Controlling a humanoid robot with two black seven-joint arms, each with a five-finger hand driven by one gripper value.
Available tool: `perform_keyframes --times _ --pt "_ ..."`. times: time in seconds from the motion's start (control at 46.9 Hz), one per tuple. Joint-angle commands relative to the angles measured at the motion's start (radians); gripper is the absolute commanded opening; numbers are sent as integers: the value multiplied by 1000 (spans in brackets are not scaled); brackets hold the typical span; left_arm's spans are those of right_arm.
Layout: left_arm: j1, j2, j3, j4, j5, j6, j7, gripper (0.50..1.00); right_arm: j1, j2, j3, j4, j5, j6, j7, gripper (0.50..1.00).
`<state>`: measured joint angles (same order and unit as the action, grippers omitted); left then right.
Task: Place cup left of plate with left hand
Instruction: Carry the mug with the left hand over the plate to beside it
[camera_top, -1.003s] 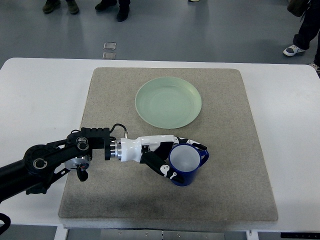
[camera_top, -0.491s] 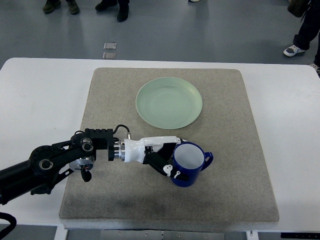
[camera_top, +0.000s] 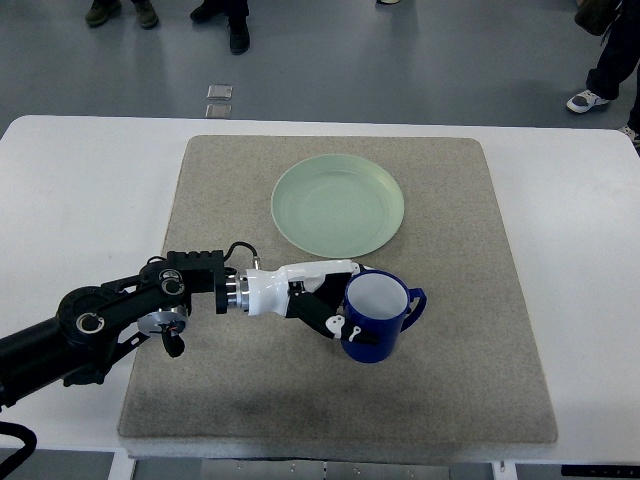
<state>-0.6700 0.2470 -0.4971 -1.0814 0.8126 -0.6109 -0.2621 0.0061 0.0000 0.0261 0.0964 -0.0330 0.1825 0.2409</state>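
Observation:
A dark blue cup (camera_top: 377, 315) with a white inside sits low over the grey mat (camera_top: 470, 260), its handle pointing right. My left hand (camera_top: 335, 300) reaches in from the lower left and is shut on the cup's left side, fingers wrapped around its wall. A pale green plate (camera_top: 338, 208) lies on the mat's far middle, above and slightly left of the cup. I cannot tell whether the cup's base touches the mat. The right arm is out of view.
The mat covers most of a white table (camera_top: 80, 190). Mat surface lies bare left of the plate (camera_top: 225, 210). People's shoes (camera_top: 590, 100) stand on the floor beyond the table's far edge.
My left hand with the cup has shifted a little right and up toward the plate. The plate has not moved.

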Motion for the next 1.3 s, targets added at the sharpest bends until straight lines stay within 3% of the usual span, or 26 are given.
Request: perform_keyframes --times 0.0,0.512,0.96,1.28 --pt "0 0 -23 -3 0 0 0 673 0 0 0 0 1 0 0 932" --pt "4 20 -181 6 5 0 1 677 0 0 0 0 1 0 0 932" --pt "4 97 -264 57 -4 0 0 683 0 0 0 0 1 0 0 932" --pt "4 140 -307 152 -12 97 -2 683 0 0 0 -1 1 0 0 932"
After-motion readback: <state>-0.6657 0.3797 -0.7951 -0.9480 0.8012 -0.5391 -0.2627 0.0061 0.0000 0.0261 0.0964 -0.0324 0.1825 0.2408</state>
